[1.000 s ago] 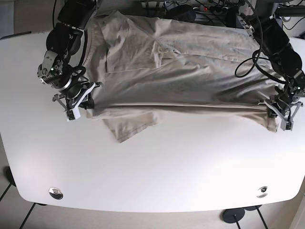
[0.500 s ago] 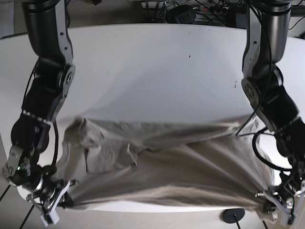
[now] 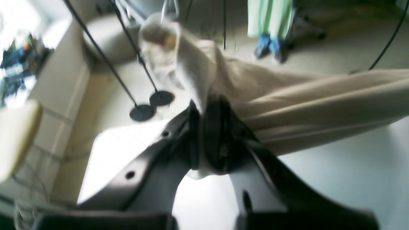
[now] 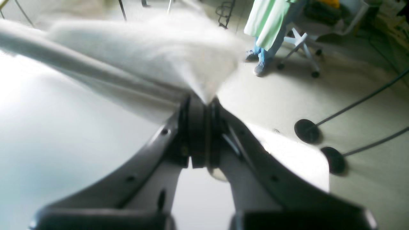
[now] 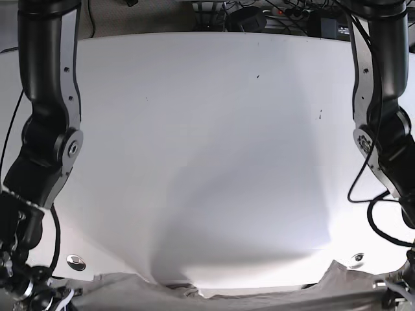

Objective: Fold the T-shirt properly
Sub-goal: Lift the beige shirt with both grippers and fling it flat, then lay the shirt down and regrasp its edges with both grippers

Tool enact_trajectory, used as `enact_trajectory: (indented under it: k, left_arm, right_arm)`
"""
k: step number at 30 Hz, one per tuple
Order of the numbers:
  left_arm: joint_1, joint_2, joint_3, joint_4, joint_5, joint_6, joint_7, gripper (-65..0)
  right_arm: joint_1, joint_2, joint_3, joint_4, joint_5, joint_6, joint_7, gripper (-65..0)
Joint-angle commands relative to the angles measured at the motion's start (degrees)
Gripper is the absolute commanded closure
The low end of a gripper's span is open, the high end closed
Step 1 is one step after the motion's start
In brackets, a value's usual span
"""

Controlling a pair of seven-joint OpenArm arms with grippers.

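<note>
The beige T-shirt is held up in the air above the white table; only a strip of it shows at the bottom of the base view. My left gripper is shut on a bunched corner of the T-shirt, which stretches taut to the right, beyond the table edge. My right gripper is shut on another corner, and the blurred T-shirt runs off to the left. In the base view both grippers are nearly cut off at the bottom corners.
Past the near table edge is the floor, with round stand bases and their cables. A person in a green gown stands by a wheeled chair. Cables and devices lie behind the table's far edge.
Both arms have lifted the T-shirt high and swung it toward the near edge. It now is held in the air, high above the table, and most of the tabletop is bare.
</note>
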Motion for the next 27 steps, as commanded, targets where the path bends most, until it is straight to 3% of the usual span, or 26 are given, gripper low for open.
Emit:
enact_trajectory:
  k: [1,6,12,17,27]
  left_arm:
    - [5.08,-0.90,-1.31,5.90,0.07,0.31,-0.92,0.0]
    - [30.13,2.09,-8.43,17.33,-1.52,-0.84,-1.01,0.0]
    - [51.23,3.14,-14.50,25.07,-7.76,-1.85,-0.92,0.0]
    - [60.02,3.14,-18.63,28.76,-11.45,-1.85,-0.92,0.0]
    - [70.31,5.61,-26.10,30.52,-11.01,-1.85,-0.92,0.0]
  right_arm:
    - [-7.32,0.25,0.30,6.95,-0.09,-0.16,0.36,-2.1]
    - [-33.34,-2.83,3.65,16.71,6.85,-0.16,0.62,-2.1]
    - [-54.44,-5.29,6.81,27.34,7.65,-0.16,0.45,-2.1]
    - [-64.99,-5.38,6.99,35.17,7.73,-0.16,0.27,-2.1]
    - [-80.11,-7.13,6.99,40.80,11.51,-0.16,0.27,-2.4]
